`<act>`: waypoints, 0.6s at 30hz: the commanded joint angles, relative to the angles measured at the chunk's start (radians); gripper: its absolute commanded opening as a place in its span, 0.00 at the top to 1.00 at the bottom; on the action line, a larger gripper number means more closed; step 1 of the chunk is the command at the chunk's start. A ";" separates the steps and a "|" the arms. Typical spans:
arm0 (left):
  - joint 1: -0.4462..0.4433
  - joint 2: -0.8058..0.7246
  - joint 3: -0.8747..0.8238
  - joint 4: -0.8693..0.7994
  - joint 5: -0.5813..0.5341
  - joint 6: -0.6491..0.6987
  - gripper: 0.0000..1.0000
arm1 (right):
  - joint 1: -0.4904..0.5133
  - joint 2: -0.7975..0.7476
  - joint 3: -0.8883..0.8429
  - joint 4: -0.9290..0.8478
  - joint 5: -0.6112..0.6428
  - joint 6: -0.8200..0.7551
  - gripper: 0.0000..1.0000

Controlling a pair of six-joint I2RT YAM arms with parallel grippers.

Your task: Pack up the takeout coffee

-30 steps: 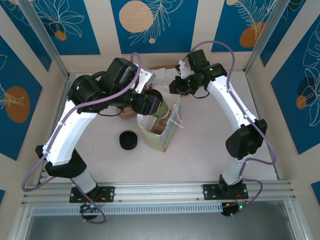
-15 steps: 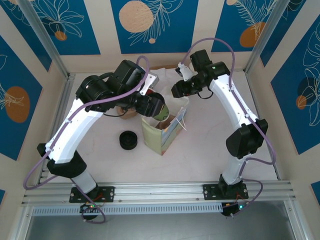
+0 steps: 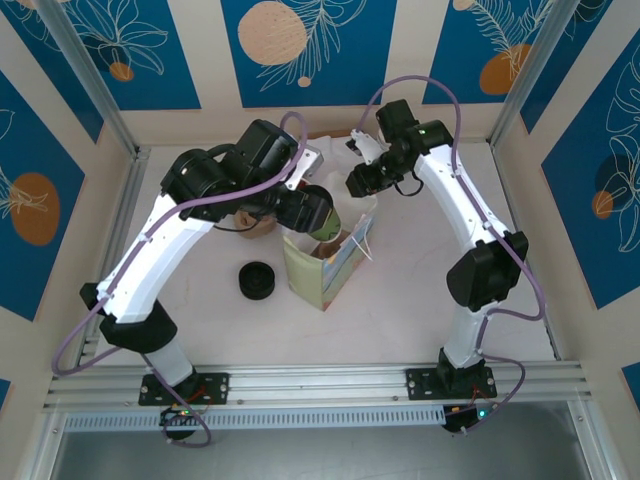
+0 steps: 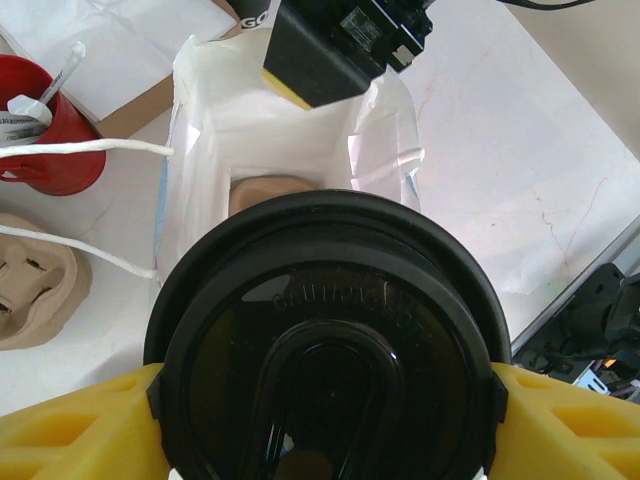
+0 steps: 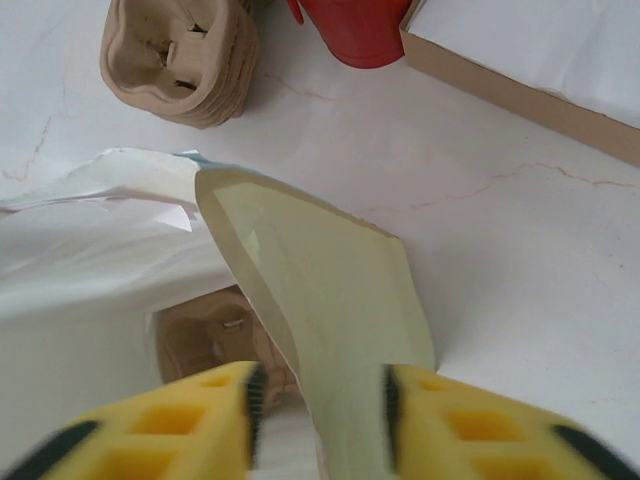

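White paper bag (image 3: 318, 270) has the right gripper part open at its far rim. The olive-tan paper cup with round black lid (image 4: 325, 340) is clamped in the left gripper (image 4: 322, 425) above the bag mouth. Insertion is judged in hand; straight lowering onto the tan pulp carrier (image 4: 265, 190) inside is called for.

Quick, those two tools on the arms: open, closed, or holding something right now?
Left tool: closed on the takeout coffee, gripping it at the black lid.
Right tool: part open at the edge of the paper bag.
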 commanded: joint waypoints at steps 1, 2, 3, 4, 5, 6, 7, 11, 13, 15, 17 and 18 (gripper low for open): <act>0.012 0.006 -0.006 0.013 -0.019 0.019 0.29 | 0.008 0.007 0.039 -0.022 -0.030 -0.021 0.84; 0.012 0.006 -0.009 0.015 -0.023 0.019 0.29 | 0.009 0.004 0.048 -0.020 -0.036 -0.025 0.88; 0.012 0.009 -0.012 0.018 -0.027 0.020 0.29 | 0.010 0.000 0.057 -0.017 -0.042 -0.028 0.91; 0.011 0.009 -0.015 0.022 -0.029 0.020 0.29 | 0.011 -0.005 0.061 -0.010 -0.048 -0.033 0.92; 0.011 0.010 -0.021 0.028 -0.031 0.022 0.29 | 0.011 -0.014 0.065 -0.002 -0.054 -0.038 0.94; 0.010 0.011 -0.027 0.032 -0.033 0.023 0.29 | 0.012 -0.020 0.070 0.005 -0.060 -0.043 0.94; 0.010 0.010 -0.038 0.042 -0.032 0.021 0.30 | 0.014 -0.026 0.077 0.008 -0.070 -0.047 0.94; 0.006 0.003 -0.100 0.087 -0.042 0.028 0.30 | 0.026 -0.038 0.095 0.015 -0.080 -0.074 0.94; 0.001 0.007 -0.122 0.103 -0.056 0.035 0.30 | 0.031 -0.039 0.104 0.010 -0.084 -0.081 0.94; -0.003 0.015 -0.131 0.113 -0.068 0.040 0.30 | 0.035 -0.039 0.118 0.000 -0.093 -0.088 0.94; -0.011 0.026 -0.141 0.123 -0.081 0.046 0.30 | 0.043 -0.042 0.126 -0.005 -0.092 -0.097 0.93; -0.014 0.027 -0.147 0.128 -0.088 0.046 0.30 | 0.045 -0.046 0.127 -0.005 -0.092 -0.099 0.93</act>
